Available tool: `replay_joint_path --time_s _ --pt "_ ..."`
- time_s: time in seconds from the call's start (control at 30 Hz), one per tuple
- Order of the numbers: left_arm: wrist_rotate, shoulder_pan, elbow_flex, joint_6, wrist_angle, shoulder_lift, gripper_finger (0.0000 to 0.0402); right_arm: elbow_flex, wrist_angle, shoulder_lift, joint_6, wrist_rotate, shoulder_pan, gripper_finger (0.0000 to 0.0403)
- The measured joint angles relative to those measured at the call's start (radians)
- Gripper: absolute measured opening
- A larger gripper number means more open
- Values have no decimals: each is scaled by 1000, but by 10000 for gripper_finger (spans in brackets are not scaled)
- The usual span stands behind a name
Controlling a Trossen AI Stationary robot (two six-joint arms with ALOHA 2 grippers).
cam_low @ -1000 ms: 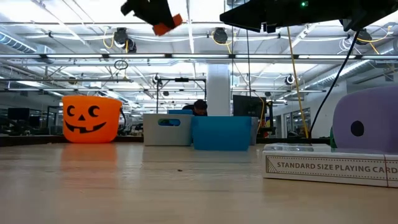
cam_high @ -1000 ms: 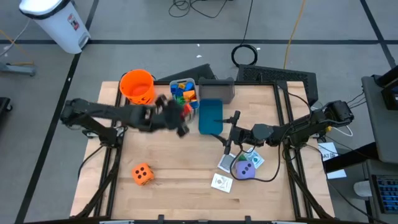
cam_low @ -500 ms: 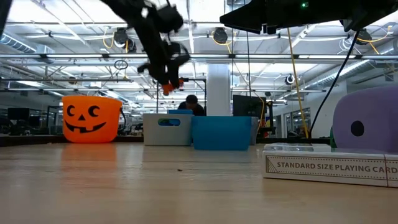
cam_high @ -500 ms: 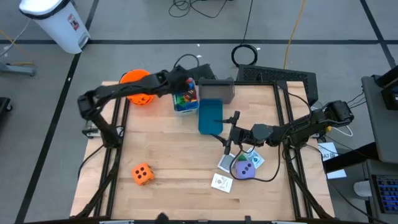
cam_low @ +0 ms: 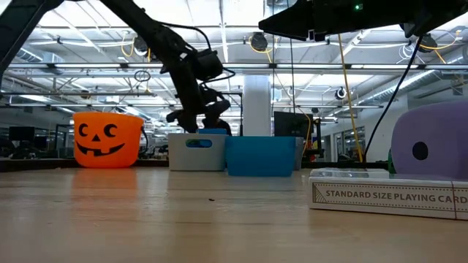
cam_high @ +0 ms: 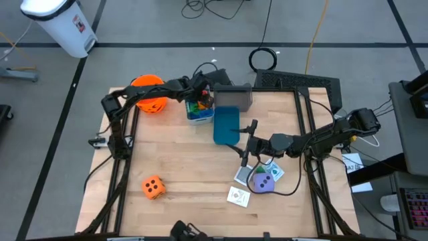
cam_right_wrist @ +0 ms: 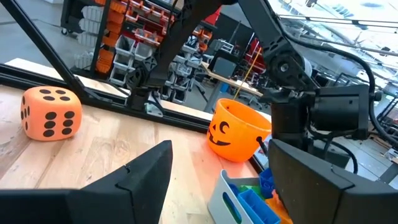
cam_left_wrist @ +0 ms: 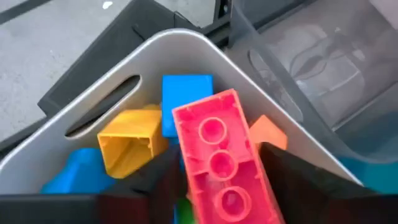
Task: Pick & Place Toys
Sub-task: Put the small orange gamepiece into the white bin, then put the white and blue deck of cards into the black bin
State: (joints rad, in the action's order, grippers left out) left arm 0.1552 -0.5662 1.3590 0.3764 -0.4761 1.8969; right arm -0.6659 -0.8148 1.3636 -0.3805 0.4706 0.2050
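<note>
Left wrist view: left gripper [cam_left_wrist: 214,186] over grey bin [cam_left_wrist: 186,46], red block [cam_left_wrist: 222,168] between its fingers, grip unclear; high view: right gripper [cam_high: 249,142] part open beside blue bin [cam_high: 226,124].

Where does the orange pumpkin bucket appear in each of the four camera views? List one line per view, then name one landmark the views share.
High view: pumpkin bucket at the table's far left corner.
Low view: far left, beside the grey bin.
Left wrist view: not in it.
Right wrist view: centre, beyond the grey bin.
Shared landmark: the grey bin.
</note>
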Motion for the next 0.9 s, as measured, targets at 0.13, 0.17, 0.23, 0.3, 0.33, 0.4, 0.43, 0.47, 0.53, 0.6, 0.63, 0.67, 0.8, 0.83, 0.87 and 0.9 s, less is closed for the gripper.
replay_joint_path --time_s 0.13,0.17,0.23,0.3,0.33,0.4,0.43,0.47,0.53,0.6,0.63,0.67,0.8,0.83,0.87,0.9 --pt "-37 9 4 -47 -34 -32 313 0 2 0 2 0 0 256" --pt "-61 10 7 -54 -33 -48 331 0 1 0 2 0 0 256" --pt "-99 11 8 -58 -29 -93 361 0 2 0 2 -1 0 256" --pt "-112 12 9 -61 -32 -150 384 0 2 0 2 -2 0 256" --pt "-112 14 10 -65 -31 -183 390 0 2 0 2 -2 0 256" --pt "-110 22 10 -86 -46 -251 394 0 3 0 2 -2 0 256" --pt "-110 30 10 -102 -54 -286 391 0 3 0 2 -2 0 256" --pt "-111 40 10 -120 -68 -321 387 0 4 0 2 -1 0 256" --pt "-110 66 11 -156 -106 -385 378 0 4 0 2 0 0 256" --pt "-94 101 7 -177 -138 -440 370 0 5 0 2 1 7 256" --pt "-79 123 -4 -183 -141 -468 367 0 6 0 2 1 13 256" --pt "-63 147 -21 -183 -140 -497 364 0 6 0 2 1 20 256" --pt "-9 263 -156 -176 -34 -625 361 0 7 -4 -1 1 50 256" --pt "2 293 -205 -176 15 -661 363 0 14 -12 -2 1 58 256" --pt "11 321 -262 -176 70 -701 365 0 18 -20 -2 2 67 256" --pt "20 346 -323 -174 127 -742 366 0 21 -29 0 2 73 256"
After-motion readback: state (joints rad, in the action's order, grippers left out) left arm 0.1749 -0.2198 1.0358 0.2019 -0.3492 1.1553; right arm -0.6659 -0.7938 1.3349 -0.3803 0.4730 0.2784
